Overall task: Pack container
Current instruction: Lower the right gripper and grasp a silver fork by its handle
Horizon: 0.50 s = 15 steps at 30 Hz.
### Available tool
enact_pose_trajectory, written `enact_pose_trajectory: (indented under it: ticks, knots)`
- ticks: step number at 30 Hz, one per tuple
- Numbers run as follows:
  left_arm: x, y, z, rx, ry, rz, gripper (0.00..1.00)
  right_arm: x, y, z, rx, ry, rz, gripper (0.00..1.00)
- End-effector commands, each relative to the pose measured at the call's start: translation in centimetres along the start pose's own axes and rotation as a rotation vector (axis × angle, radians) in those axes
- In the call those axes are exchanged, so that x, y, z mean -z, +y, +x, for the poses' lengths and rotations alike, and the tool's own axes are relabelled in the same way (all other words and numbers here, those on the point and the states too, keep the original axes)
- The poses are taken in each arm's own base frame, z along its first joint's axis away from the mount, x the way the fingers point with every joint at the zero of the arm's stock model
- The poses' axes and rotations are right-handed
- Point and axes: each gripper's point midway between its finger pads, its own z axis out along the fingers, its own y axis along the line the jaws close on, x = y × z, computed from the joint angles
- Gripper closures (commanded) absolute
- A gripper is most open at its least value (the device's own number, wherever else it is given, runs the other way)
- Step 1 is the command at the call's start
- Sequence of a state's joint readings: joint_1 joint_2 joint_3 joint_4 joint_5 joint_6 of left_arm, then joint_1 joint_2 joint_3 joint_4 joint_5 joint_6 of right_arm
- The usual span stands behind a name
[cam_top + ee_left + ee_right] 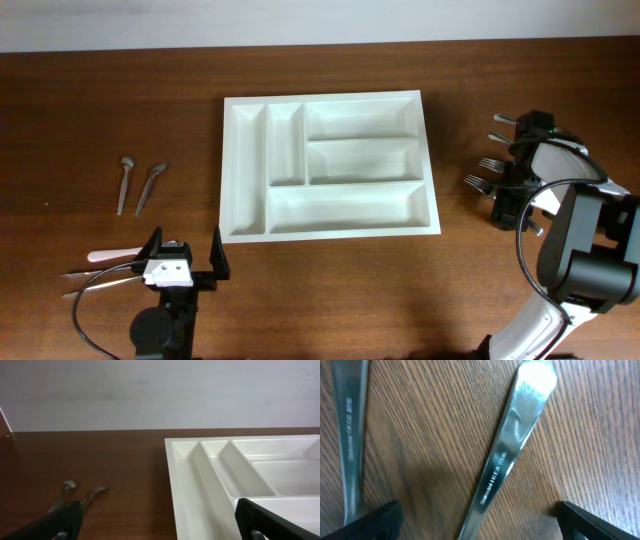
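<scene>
Container: lies flat at mid-table between the two arms; all five compartments are seen to be empty.
Left claw: spread wide, with nothing between the jaws; it is placed just off the container's near left corner, facing along its left side.
Right claw: spread wide, with nothing gripped; it is poised to the right of the container, low over the forks.
Fork handle: seen between the open jaws, its long axis crossing the line of closure at a slight slant.
Fork axis: judged slanted relative to the container's long compartments, tines pointed toward it.
Nearer arm: the right; the spoons, left of the container, are nearer the left claw.
Next move: a descent and closure on that handle is judged likely.
</scene>
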<state>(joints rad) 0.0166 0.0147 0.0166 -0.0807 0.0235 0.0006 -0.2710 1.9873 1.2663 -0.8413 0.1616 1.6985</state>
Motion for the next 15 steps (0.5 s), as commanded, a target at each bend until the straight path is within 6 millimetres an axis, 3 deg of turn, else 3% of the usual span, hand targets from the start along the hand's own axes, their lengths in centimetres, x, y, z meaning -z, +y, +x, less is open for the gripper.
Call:
enact_pose_trajectory:
  ticks: [1,12,15]
  knots:
    - [0.00,-0.05,0.10,-0.015,-0.004,0.005,0.01,-3.91,-3.91,1.79,0.023,0.044,0.143,0.01]
    - [0.00,-0.05,0.10,-0.015,-0.004,0.005,0.01,-3.87,-3.99,2.38,0.021,0.078,0.148,0.00]
    - [0.00,-0.05,0.10,-0.015,-0.004,0.005,0.01,-3.86,-4.01,2.50,0.020,0.085,0.149,0.19]
